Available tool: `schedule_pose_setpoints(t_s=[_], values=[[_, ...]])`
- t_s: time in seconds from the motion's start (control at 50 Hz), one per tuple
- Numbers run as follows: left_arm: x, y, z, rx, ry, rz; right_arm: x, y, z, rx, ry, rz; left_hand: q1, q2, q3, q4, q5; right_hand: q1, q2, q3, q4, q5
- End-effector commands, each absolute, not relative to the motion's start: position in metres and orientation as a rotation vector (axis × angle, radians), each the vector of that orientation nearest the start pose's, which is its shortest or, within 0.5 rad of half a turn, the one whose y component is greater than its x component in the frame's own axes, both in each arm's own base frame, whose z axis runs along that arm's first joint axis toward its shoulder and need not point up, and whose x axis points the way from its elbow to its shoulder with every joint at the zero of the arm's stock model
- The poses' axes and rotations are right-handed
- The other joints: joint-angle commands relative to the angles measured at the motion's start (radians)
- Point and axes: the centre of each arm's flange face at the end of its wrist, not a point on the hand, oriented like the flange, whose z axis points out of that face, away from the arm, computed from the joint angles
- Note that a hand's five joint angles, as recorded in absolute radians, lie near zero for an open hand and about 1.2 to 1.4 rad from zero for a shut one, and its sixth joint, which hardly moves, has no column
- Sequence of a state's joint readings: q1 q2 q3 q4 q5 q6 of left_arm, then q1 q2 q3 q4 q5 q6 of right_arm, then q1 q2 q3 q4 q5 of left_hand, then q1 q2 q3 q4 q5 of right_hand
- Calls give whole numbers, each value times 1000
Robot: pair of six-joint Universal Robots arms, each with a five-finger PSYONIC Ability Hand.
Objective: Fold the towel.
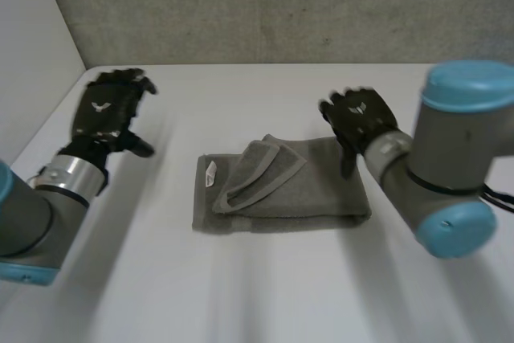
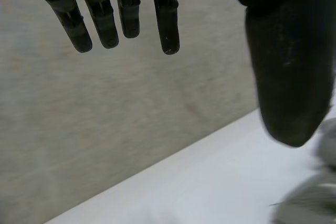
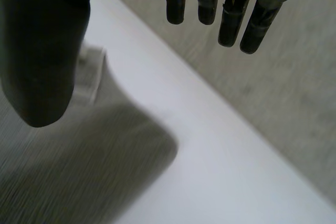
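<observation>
Towel (image 1: 281, 186) mid-desk (image 1: 265, 287), folded to a strip w/ loose flap on top; left hand (image 1: 108, 114) well apart, fingers straight, empty; right hand (image 1: 361, 118) at its right end, fingers straight, empty; next prob. pinch one end, fold across.

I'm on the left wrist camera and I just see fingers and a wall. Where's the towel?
Observer: The towel lies folded in the middle of the table.
Operator: Is the other hand holding it?
Observer: No. The right hand is open, fingers straight, over the towel's far right corner.
Operator: Is the fold neat?
Observer: Not quite. A loose flap lies slanted across the top.
</observation>
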State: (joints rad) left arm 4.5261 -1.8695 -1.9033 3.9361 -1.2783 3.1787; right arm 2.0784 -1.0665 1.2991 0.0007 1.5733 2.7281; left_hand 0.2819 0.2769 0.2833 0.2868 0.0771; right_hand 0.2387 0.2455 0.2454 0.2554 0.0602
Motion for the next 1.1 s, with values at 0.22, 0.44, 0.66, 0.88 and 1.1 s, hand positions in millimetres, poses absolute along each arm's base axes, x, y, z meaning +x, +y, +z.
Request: schedule_pose_setpoints(t_s=[0.22,0.44,0.66,0.88,1.1], values=[[-329,-245,151,1308,2411,-2590,247,-246,145,-1018,2280,-1704,-24,-19,-26,-29,6,-64,-71,-71,-81,-60],[-343,-242,124,1370,2569,-2423,251,-244,148,-1029,2228,-1764,-18,-14,-20,-23,12,-64,-71,-71,-81,-60],[-334,-262,120,1079,2532,-2405,251,-242,145,-1032,2214,-1775,-18,-14,-20,-23,12,-64,-71,-71,-81,-60],[-320,-279,119,898,2504,-2375,255,-237,140,-1055,2195,-1768,-16,-11,-17,-20,15,-64,-71,-71,-81,-60],[-294,-296,116,669,2471,-2281,257,-232,138,-1138,2176,-1793,-16,-11,-17,-20,15,-64,-71,-71,-81,-60]])
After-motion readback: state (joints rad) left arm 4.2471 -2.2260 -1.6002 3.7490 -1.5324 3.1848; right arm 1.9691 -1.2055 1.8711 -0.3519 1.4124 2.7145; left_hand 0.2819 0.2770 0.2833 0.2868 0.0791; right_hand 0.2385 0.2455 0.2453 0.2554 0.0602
